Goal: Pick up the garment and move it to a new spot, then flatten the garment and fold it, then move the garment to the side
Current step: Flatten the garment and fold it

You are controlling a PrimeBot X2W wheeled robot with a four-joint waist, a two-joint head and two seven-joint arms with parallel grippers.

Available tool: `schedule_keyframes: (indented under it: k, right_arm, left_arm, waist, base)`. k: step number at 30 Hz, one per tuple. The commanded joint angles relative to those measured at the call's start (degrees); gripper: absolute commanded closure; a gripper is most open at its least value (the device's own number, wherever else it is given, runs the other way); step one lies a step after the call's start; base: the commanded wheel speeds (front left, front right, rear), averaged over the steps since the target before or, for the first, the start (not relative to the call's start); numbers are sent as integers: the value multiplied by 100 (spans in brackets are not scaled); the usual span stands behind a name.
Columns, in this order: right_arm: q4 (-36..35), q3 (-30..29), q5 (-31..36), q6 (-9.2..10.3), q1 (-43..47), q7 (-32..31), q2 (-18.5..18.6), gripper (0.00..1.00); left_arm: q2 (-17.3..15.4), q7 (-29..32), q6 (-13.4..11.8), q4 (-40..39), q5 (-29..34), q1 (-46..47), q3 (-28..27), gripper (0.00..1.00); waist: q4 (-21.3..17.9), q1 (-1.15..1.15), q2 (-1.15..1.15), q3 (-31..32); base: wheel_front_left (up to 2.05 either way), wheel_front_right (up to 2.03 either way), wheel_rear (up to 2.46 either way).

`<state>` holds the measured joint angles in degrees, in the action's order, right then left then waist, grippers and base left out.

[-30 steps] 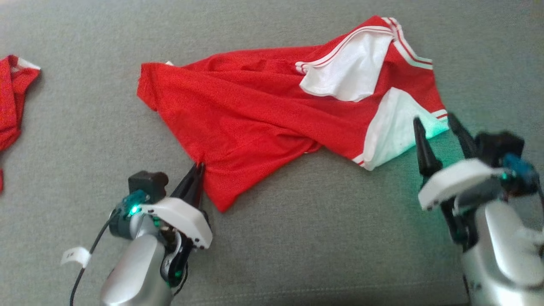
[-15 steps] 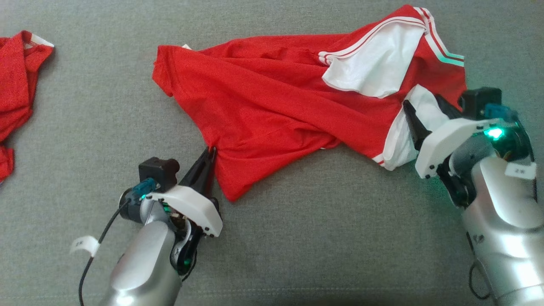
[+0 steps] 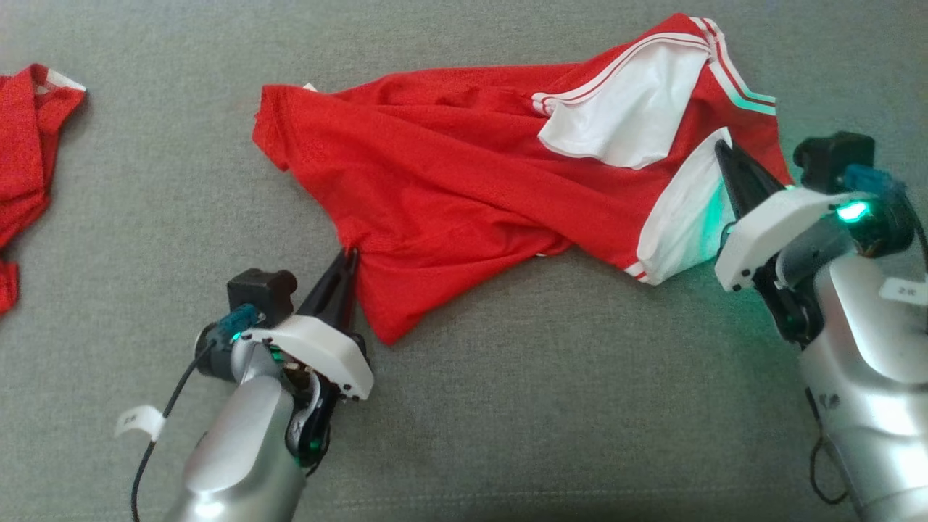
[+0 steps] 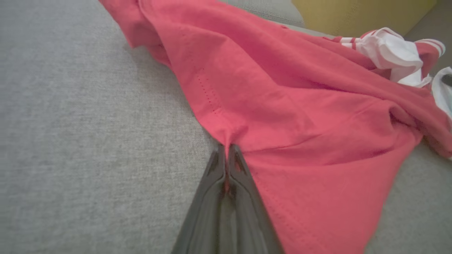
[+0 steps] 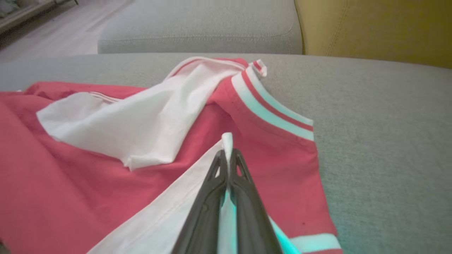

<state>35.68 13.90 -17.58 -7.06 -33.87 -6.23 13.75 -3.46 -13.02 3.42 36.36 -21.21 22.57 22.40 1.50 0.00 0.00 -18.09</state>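
Note:
A red garment (image 3: 449,181) with white sleeves and striped trim lies crumpled across the grey cushion (image 3: 544,406). My left gripper (image 3: 351,254) is shut on the garment's lower left edge, and the red cloth (image 4: 282,116) bunches at its tips (image 4: 226,148). My right gripper (image 3: 721,148) is shut on the white sleeve (image 3: 681,210) at the right side. In the right wrist view a fold of white cloth (image 5: 227,139) sticks up between its fingertips (image 5: 228,152), and the striped cuff (image 5: 272,109) lies just beyond.
A second red piece of cloth (image 3: 29,152) lies at the far left edge of the cushion. A yellow cushion (image 5: 374,28) and a grey back cushion (image 5: 197,24) stand behind the garment. Bare grey fabric stretches along the near side.
My right gripper moved down onto the white sleeve and went from open to shut on it. The left gripper kept its hold. The camera shifted a little.

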Motion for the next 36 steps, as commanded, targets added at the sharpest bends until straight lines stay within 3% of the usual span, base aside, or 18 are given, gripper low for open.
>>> schedule_keyframes:
  k: [1,8,11,13,19,29,36]
  right_arm:
    - [-312,21,-66,-43,178,122,58,100]
    - [-1456,-507,-181,-43,731,724,68,100]
    - [-2173,-808,-125,-43,889,893,129,100]
    - [-3017,-1116,-25,-43,930,991,185,100]
    - [-4413,-1771,211,-43,566,847,254,100]
    - [-5207,-2261,257,-43,-380,295,480,100]
    - [-5141,-2196,147,-43,-679,-133,497,100]
  left_arm:
    - [-169,-60,-71,-120,-36,30,-231,100]
    - [-428,-179,-272,-1041,78,-45,-508,100]
    - [-670,-190,-362,-1809,223,-75,-644,100]
    - [-971,-185,-455,-2603,380,-66,-777,100]
    - [-1507,200,-588,-3905,486,220,-1124,100]
    - [-1737,965,-619,-4812,340,1050,-1323,100]
    - [-1743,1309,-669,-4928,224,1352,-1346,100]
  waist:
    - [-27,0,0,38]
    - [-97,0,0,218]
    - [-115,0,0,351]
    - [-136,0,0,508]
    - [-154,0,0,821]
    - [-78,0,0,1274]
    - [-140,0,0,1440]
  base:
    - [0,0,0]
    - [0,0,0]
    - [0,0,0]
    - [0,0,0]
    - [0,0,0]
    - [0,0,0]
    - [0,0,0]
